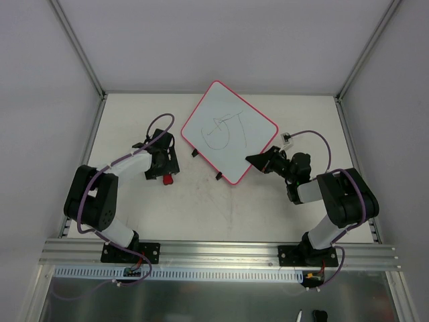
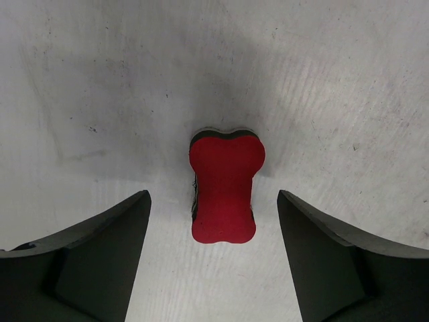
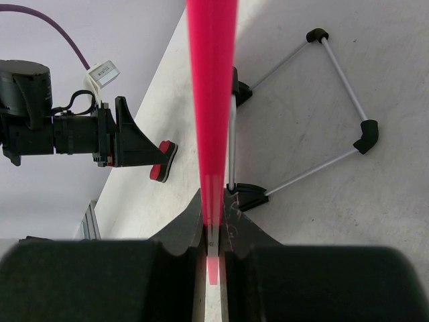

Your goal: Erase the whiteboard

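Straddling the red eraser (image 2: 224,191), left end effector (image 2: 213,201) jaws apart: we should close squarely on its waist; right end effector (image 3: 213,248) pinches whiteboard (image 1: 230,131).

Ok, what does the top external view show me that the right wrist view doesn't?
Only top external: the whiteboard's face, with the black marker scribble not yet erased. Only right wrist: the board's red rim seen edge-on, the right pincer shut on it, and the wire stand beside it. Both: the red eraser on the table at the left pincer.
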Robot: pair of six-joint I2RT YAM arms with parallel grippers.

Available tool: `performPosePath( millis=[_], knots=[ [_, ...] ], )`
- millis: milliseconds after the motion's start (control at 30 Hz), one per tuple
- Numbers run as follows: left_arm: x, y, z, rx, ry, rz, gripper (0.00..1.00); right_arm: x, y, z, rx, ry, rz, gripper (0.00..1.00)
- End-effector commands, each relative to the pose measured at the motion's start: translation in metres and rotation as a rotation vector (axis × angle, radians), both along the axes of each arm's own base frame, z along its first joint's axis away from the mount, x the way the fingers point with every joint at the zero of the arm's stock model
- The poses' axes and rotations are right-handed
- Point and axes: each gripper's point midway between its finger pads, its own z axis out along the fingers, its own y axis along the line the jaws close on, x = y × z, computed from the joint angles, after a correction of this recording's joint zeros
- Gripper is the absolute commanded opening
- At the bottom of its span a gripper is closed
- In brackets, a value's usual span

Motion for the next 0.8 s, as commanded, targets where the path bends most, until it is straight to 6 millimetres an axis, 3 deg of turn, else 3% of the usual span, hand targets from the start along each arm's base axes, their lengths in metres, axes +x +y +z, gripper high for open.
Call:
performPosePath(
  millis=[0,100,367,767],
  knots=[
    [0.005,0.001,0.005,0.024,0.000,-0.006,0.76,0.007,0.006,0.067,0.062,-0.308,0.035,0.00],
    [0.005,0.000,0.003,0.024,0.006,-0.012,0.75,0.006,0.005,0.068,0.064,-0.309,0.034,0.00],
    [0.007,-0.002,-0.002,0.037,0.022,-0.022,0.60,0.006,0.004,0.069,0.065,-0.309,0.034,0.00],
    [0.007,-0.005,-0.006,0.059,0.026,-0.027,0.47,0.006,0.003,0.069,0.066,-0.310,0.036,0.00]
  ],
)
